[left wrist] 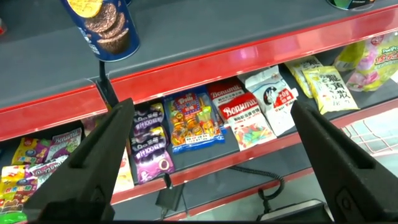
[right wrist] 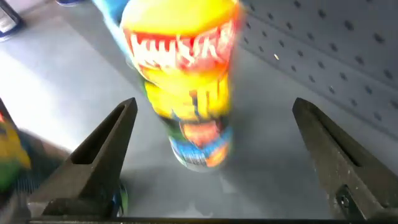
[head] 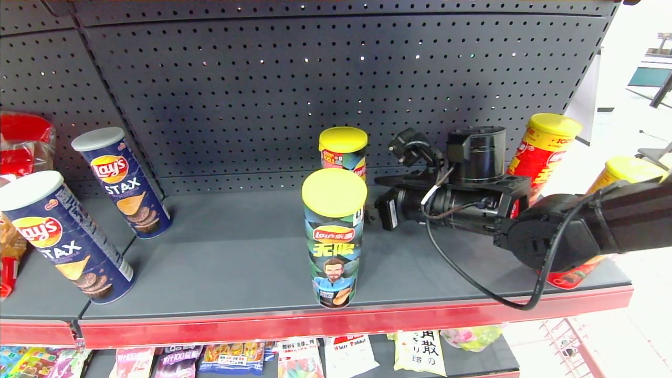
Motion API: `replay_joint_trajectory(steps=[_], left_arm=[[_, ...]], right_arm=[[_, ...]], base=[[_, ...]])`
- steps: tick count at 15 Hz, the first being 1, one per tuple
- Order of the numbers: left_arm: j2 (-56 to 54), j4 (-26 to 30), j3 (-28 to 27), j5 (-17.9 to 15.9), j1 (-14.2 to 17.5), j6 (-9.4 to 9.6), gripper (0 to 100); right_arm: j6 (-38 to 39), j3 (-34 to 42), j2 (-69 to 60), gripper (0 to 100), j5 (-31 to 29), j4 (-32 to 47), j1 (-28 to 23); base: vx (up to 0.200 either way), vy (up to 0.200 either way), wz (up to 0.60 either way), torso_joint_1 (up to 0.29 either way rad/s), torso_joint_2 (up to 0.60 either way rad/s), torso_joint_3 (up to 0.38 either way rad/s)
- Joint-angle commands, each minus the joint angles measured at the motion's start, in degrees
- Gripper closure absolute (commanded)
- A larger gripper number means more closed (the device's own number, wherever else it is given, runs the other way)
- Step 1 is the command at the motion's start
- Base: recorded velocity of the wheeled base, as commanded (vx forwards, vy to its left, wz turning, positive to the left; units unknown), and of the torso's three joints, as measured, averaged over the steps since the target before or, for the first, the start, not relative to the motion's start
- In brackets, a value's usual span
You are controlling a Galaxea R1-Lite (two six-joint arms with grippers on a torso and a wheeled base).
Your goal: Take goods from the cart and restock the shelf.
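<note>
Yellow-lidded far can stands upright on the shelf behind the near can, framed untouched by the wide-open right gripper; apparently placed. Left gripper hangs wide, empty. More cart goods likely remain.

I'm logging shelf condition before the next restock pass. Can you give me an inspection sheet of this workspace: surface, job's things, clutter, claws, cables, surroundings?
Surface: grey shelf deck with a red front edge; nothing spilled seen.
Job's things: front green can and rear green can stand upright mid-shelf. Blue cans are at the left. Red cans are at the right, by the right arm.
Clutter: red bags at the far left.
Claws: left claw is open and empty, facing the lower shelf. Right claw is open and empty, with a yellow-lidded can ahead of it.
Cables: black cable hangs from the right arm over the red edge.
Surroundings: pegboard back panel; snack packets below.
</note>
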Motion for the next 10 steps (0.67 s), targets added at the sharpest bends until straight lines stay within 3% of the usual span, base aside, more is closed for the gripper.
replay_joint_trajectory(steps=[1,8,10], left_arm=[[0.09,-0.05,0.01,0.03,-0.02,-0.01,0],[0.09,-1.28,-0.26,-0.76,-0.02,-0.1,0],[0.09,-1.28,-0.26,-2.52,-0.02,-0.1,0]], right_arm=[[0.07,3.45,-3.62,0,-0.49,-0.01,-0.71],[0.07,16.19,-13.46,0,-2.77,-0.1,-2.91],[-0.02,21.03,-18.21,0,-2.77,-0.01,-2.82]], base=[[0.0,0.0,0.0,0.0,0.0,0.0],[0.0,0.0,0.0,0.0,0.0,0.0],[0.0,0.0,0.0,0.0,0.0,0.0]])
